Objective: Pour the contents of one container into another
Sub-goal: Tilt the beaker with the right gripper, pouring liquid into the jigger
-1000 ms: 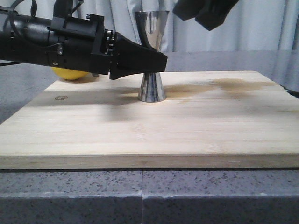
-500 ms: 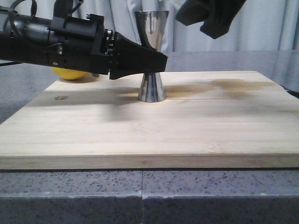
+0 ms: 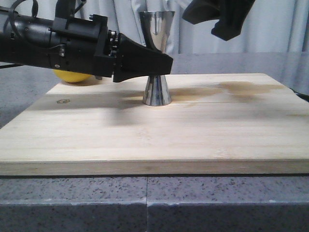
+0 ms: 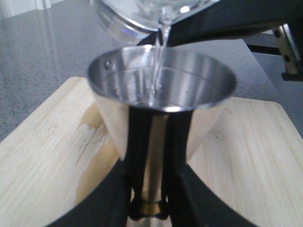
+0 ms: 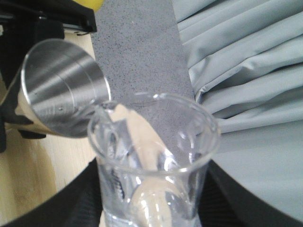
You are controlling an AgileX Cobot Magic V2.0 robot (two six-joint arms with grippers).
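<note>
**Pour under way: beaker lip over the jigger's mouth**

You have one wooden board on the speckled counter, and one steel jigger standing upright on it, long axis vertical. Your left gripper comes in level from the left, its fingers pinching the jigger at the narrow gold-banded waist, one on each side. Your right gripper hangs above and just right of the jigger's rim; its fingers are closed around the base of the one glass beaker, which is tipped toward the jigger.

The relation that matters: the beaker's lip sits directly over the jigger's open upper cup, near the rim on the right arm's side, and a thin clear stream falls into it. In my judgement, your next tilt must keep the lip inside that rim. The right arm does the pouring; the left only steadies.

One yellow round object lies behind the left arm, mostly hidden.
</note>
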